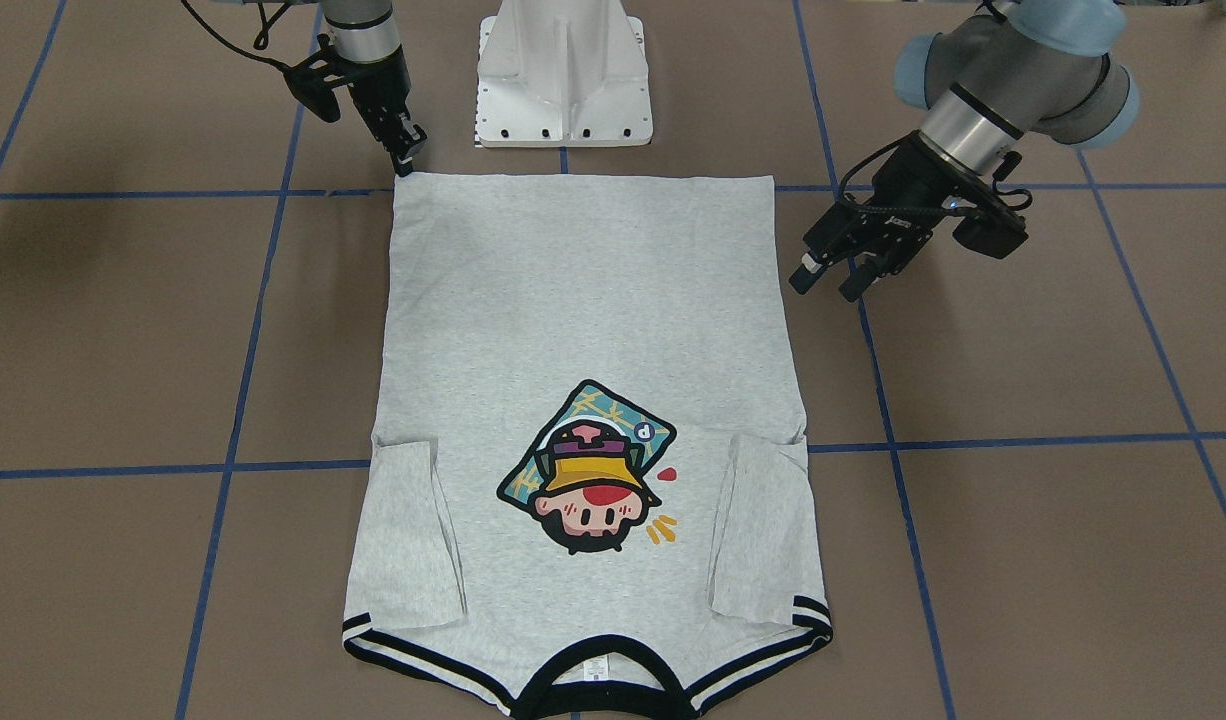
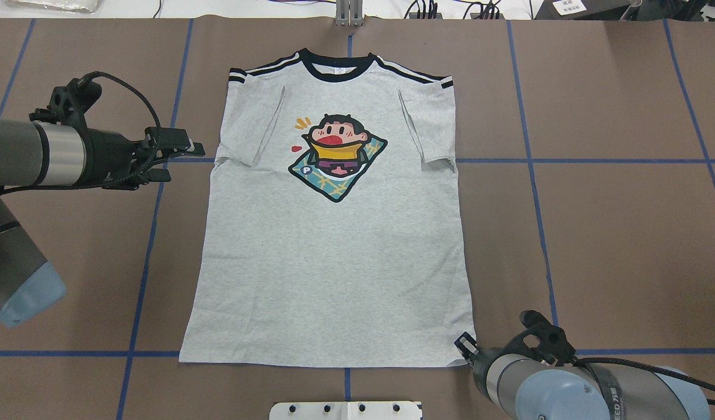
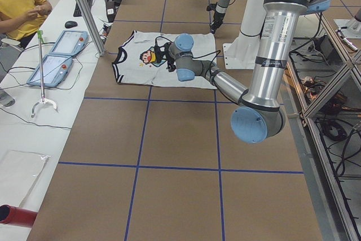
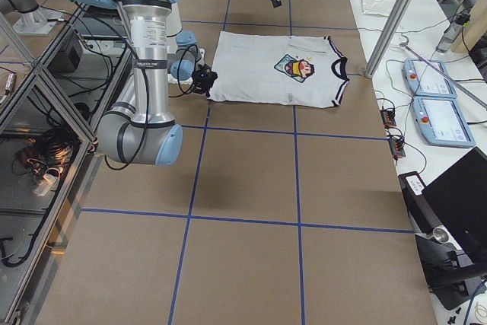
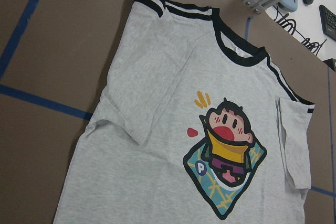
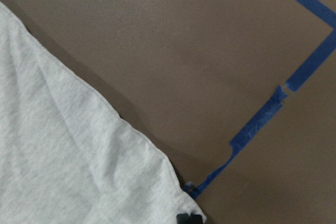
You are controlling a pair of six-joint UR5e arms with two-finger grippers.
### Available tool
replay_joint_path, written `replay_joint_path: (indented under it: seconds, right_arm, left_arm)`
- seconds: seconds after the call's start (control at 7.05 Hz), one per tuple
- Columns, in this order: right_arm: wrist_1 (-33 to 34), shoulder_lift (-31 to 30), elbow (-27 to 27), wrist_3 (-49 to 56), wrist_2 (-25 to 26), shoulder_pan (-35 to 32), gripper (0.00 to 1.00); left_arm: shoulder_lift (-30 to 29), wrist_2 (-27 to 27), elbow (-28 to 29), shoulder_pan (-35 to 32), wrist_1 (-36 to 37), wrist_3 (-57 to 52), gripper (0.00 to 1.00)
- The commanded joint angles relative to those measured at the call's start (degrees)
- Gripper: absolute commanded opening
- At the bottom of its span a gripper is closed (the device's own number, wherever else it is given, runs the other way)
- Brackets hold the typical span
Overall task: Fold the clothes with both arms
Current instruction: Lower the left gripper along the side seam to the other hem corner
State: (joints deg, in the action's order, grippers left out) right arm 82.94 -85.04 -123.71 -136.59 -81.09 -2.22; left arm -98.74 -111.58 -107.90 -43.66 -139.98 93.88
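The light grey T-shirt [image 2: 334, 262] lies flat and face up on the brown table, collar away from the robot, both sleeves folded in onto the body. Its cartoon head print [image 1: 593, 480] shows. My left gripper [image 2: 185, 163] is open and hovers just off the shirt's left edge near the sleeve [image 5: 131, 103]; it also shows in the front view [image 1: 826, 286]. My right gripper [image 1: 408, 155] is shut, its tip down at the shirt's near right hem corner [image 6: 178, 203].
The white pedestal [image 1: 563, 80] stands at the near table edge behind the hem. Blue tape lines [image 2: 532, 160] cross the brown table. An operator in yellow [image 3: 17, 4], two teach pendants [image 3: 56, 55] and a metal post [image 4: 396, 13] are beyond the collar end.
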Motion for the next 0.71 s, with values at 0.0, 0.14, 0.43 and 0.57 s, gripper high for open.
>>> replay_joint_path:
  seconds: [0.0, 0.14, 0.43, 0.57]
  right_arm:
    - [-0.1, 0.1, -1.1, 0.1, -0.3, 0.1, 0.0]
    - [-0.1, 0.1, -1.2, 0.1, -0.3, 0.0, 0.0]
    - [-0.1, 0.1, -1.3, 0.3, -0.1, -0.2, 0.0]
    - [-0.1, 0.4, -1.3, 0.4, -0.4, -0.4, 0.0]
  left_arm:
    - [7.7, 0.3, -5.7, 4.4, 0.1, 5.1, 0.99]
    - [9.9, 0.4, -7.4, 7.2, 0.1, 7.3, 0.99]
    - [12.6, 0.6, -7.2, 15.2, 1.3, 8.9, 0.99]
    - [13.7, 4.3, -7.1, 19.8, 4.9, 9.9, 0.99]
